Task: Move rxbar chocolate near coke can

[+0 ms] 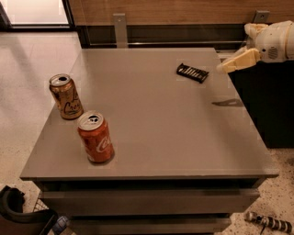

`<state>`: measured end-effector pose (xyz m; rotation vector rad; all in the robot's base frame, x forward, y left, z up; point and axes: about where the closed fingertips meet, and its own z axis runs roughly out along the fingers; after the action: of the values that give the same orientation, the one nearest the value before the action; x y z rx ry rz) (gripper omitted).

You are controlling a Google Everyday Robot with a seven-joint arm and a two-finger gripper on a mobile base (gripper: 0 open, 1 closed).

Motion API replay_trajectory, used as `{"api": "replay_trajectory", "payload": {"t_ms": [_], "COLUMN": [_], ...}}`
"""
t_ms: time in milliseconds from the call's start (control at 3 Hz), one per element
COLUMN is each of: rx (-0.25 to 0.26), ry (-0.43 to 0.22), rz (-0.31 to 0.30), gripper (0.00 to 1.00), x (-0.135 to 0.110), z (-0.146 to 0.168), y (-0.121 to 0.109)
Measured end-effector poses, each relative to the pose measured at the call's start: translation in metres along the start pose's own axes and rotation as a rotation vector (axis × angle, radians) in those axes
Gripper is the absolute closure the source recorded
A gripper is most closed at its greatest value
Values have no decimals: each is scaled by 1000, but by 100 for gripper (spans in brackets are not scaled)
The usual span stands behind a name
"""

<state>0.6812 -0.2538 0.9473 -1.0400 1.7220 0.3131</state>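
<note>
The rxbar chocolate [192, 72] is a small flat black bar with white lettering, lying at the far right of the grey table [156, 119]. The coke can [95, 137] is red with a white script logo and stands upright near the front left. My gripper [236, 61] is cream-coloured and hovers above the table's right edge, just to the right of the bar and not touching it. It holds nothing that I can see.
A tan can with dark script [66, 96] stands upright behind and to the left of the coke can. A wooden wall panel [161, 9] runs behind the table. A dark cabinet [271, 105] stands to the right. Speckled floor surrounds the table.
</note>
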Motion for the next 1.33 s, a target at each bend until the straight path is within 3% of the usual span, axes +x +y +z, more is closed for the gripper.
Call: {"api": "replay_trajectory", "payload": {"t_ms": [667,1000,1333], "rx": [-124,-175,-195], "ry": [10,40,40], "rz": [34,86,148], "gripper": [0,0,0], "x": [10,34,60], "z": [71,93,106], "y": [-2,4,1]}}
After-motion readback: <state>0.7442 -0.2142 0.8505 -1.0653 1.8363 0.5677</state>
